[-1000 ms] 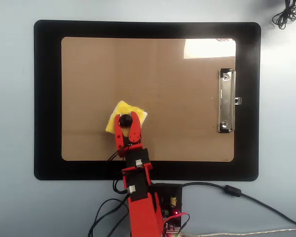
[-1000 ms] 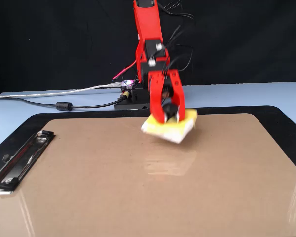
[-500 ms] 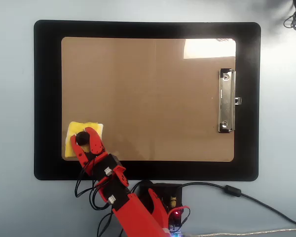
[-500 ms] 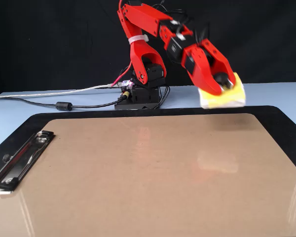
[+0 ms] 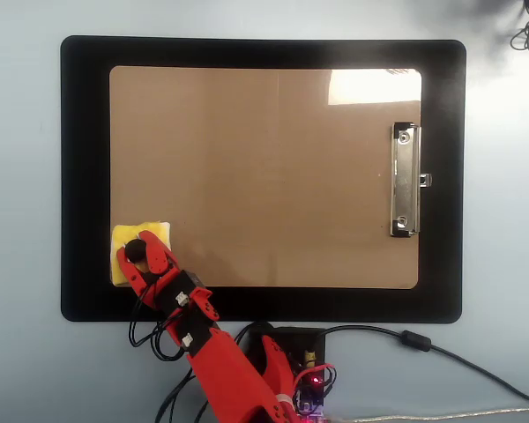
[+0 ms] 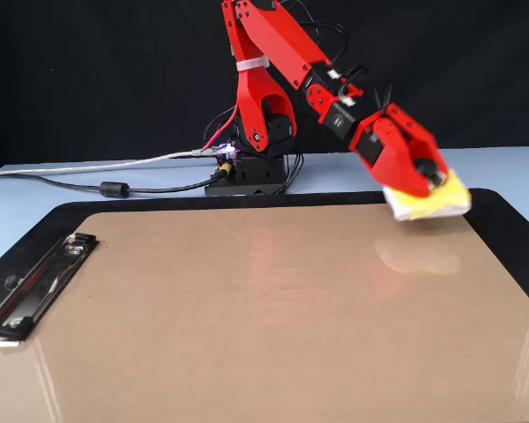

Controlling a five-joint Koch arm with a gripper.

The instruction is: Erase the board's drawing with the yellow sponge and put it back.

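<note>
Claw (image 5: pixel 137 253): clenched on the black knob of the yellow sponge (image 5: pixel 159 232).
Sponge: held tilted under the claw.
Board (image 5: pixel 264 176): drawing not seen.

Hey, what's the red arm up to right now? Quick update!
Claw shut on small square yellow sponge, at corner of brown rectangular clipboard. Sponge tilted, lifted. No star drawing visible. Nothing in the way.

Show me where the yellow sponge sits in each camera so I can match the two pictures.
Overhead view: the yellow sponge is at lower left, on the board's corner, under the red tool.
Fixed view: the sponge is at right, at the board's far corner, tilted and apparently lifted, at the tool.
Shared landmark: the silver clip, right in the overhead view, lower left in the fixed view, opposite the sponge.
</note>
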